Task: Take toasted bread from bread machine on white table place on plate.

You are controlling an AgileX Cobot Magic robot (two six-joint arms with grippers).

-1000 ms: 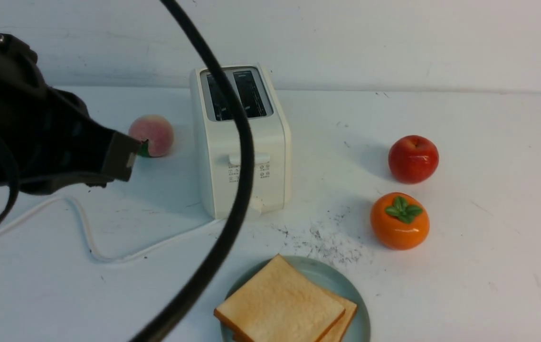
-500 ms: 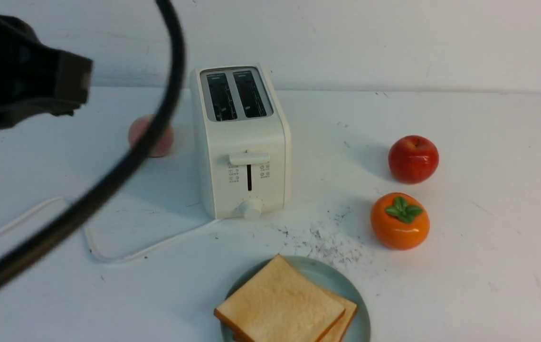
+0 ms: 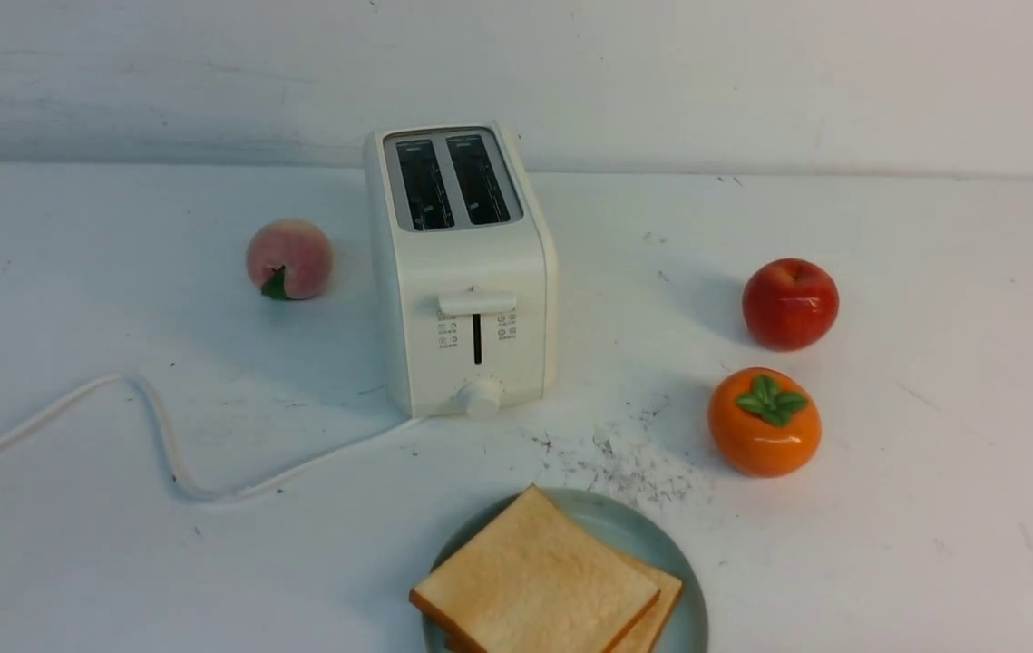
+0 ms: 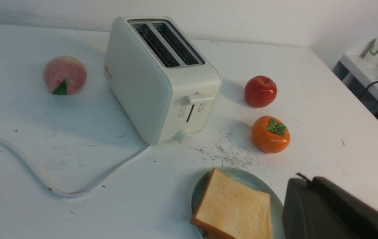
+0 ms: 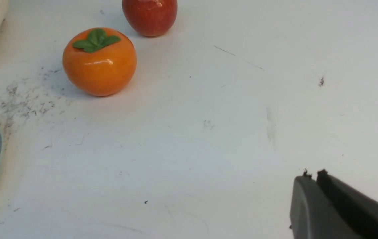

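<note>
1. Front view: two toast slices [image 3: 539, 580] lie stacked on the plate [image 3: 661, 549] at the near edge of the table [image 3: 933, 508]. The toaster [image 3: 462, 272] stands behind them with both slots empty. A peach [image 3: 288, 258] sits to its left, an apple [image 3: 789, 303] and a persimmon [image 3: 763, 422] to its right. No arm shows.
2. Left wrist view: the left gripper [image 4: 305, 181] is held high above the table, fingers pressed together and empty, apart from the toast.
3. Right wrist view: the right gripper [image 5: 311, 176] hovers over bare table, fingers closed on nothing, well away from the plate.
</note>
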